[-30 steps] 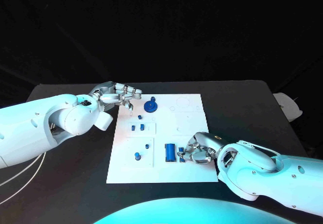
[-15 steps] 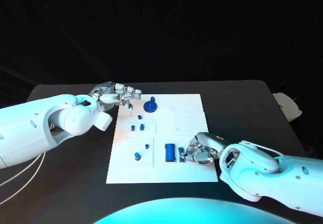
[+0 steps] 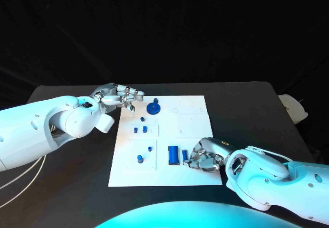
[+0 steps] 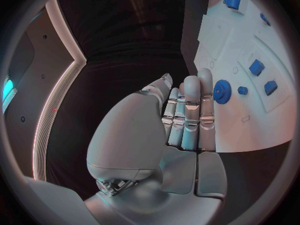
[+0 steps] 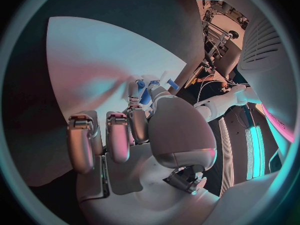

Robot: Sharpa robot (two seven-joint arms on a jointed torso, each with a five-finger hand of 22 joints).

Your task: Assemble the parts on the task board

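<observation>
Low and right of centre, the right robot hand curls onto a small part on the board, seemingly mid-pick, needing a firm pinch next, while the left robot hand hovers flat-fingered and empty upper left.

right hand fingers beside narrow blue part, grip unclear

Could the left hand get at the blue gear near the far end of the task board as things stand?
Probably yes. The left hand hovers at the task board's far-left corner, its fingers extended and holding nothing, and the blue gear stands just beside them with nothing between.
</observation>
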